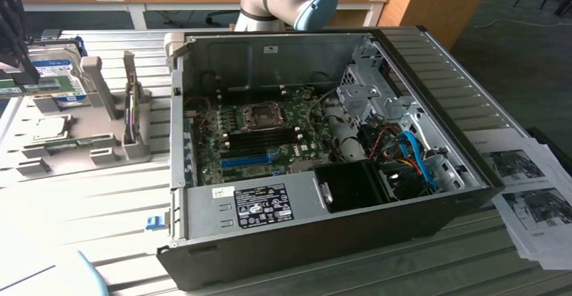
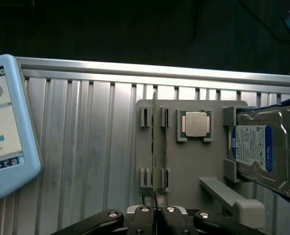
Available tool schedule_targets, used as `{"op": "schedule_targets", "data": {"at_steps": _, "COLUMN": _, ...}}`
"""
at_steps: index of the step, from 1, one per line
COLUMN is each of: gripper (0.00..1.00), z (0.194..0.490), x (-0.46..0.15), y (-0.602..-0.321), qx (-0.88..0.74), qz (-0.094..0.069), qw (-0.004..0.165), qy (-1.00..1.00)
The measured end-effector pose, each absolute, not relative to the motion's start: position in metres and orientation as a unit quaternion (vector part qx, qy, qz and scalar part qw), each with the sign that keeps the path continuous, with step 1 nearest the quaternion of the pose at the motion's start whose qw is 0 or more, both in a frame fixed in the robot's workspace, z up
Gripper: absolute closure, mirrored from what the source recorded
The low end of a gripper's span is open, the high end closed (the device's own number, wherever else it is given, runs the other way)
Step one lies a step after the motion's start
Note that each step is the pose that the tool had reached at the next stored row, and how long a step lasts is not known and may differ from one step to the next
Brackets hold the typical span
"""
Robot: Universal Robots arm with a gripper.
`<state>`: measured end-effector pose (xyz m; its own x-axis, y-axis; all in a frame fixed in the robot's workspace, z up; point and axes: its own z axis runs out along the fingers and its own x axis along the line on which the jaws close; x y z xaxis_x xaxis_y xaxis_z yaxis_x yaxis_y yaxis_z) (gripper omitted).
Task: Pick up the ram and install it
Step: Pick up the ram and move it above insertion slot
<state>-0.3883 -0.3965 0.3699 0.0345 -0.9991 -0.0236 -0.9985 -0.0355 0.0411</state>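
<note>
The ram (image 2: 154, 147) is a thin green stick seen edge-on. My gripper (image 2: 156, 211) is shut around its middle, and it runs in line with the two pairs of slot posts of the grey holder plate (image 2: 184, 166). In the exterior view my gripper (image 1: 13, 68) is a dark shape at the left edge, above that holder (image 1: 72, 142), with a green sliver under it. The open computer case (image 1: 429, 195) lies in the middle. Inside it, the motherboard (image 1: 210, 142) faces up with dark memory slots (image 1: 259, 135) beside the processor socket (image 1: 262, 114).
A silver hard drive (image 2: 262, 152) and a processor chip (image 2: 195, 123) sit on the same holder plate. A blue-edged tablet (image 2: 8, 127) lies on the ribbed metal table (image 2: 86, 147). Printed sheets (image 1: 527, 195) lie at the exterior view's right. The arm's base (image 1: 286, 1) stands behind the case.
</note>
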Motion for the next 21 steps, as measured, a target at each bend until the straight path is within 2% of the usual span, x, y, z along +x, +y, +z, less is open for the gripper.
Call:
{"op": "schedule_targets", "data": {"at_steps": 7, "gripper": 0.89, "z": 0.3796, "x": -0.3883, "y": -0.3965, "qx": 0.719, "qz": -0.023, "qw": 0.006, "qy": -0.694}}
{"op": "schedule_targets", "data": {"at_steps": 21, "gripper": 0.89, "z": 0.3797, "x": -0.3800, "y": -0.3964, "qx": 0.719, "qz": -0.024, "qw": 0.007, "qy": -0.694}}
